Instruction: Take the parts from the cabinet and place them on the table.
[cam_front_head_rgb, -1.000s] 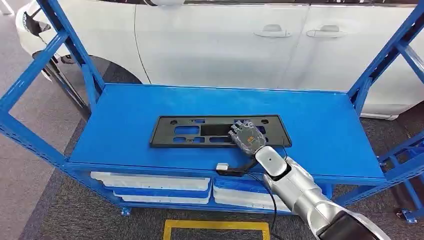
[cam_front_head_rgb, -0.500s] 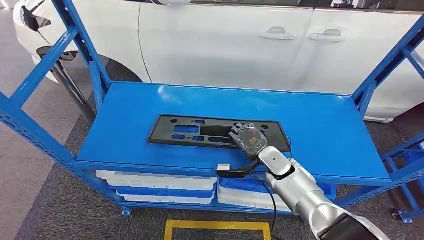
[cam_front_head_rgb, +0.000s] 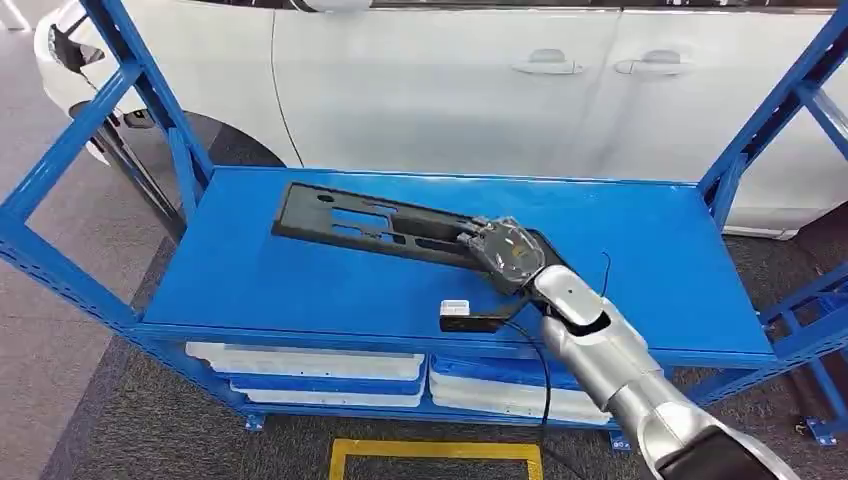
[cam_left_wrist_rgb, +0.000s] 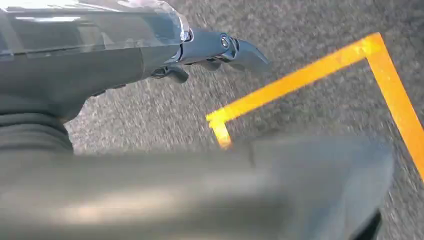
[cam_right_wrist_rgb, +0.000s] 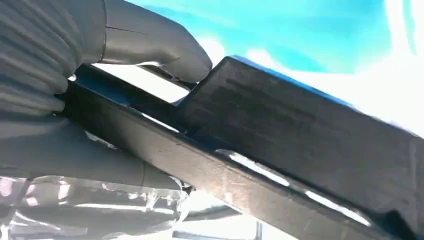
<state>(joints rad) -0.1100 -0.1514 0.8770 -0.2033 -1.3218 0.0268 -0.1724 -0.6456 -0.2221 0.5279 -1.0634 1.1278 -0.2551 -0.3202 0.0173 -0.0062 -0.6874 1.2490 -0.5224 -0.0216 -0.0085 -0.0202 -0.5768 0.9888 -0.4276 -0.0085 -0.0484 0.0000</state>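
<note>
No text, label, brand or number can be read anywhere in these views.

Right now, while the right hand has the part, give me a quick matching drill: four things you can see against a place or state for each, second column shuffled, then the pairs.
Things:
1. black part
2. right hand
3. left hand
4. white trays

Places or states:
A. on the shelf under the blue shelf top
B. hanging over grey carpet with a yellow line
C. tilted, one end lifted
D. gripping the part near its end

Pairs: 1-C, 2-D, 3-B, 4-A
</note>
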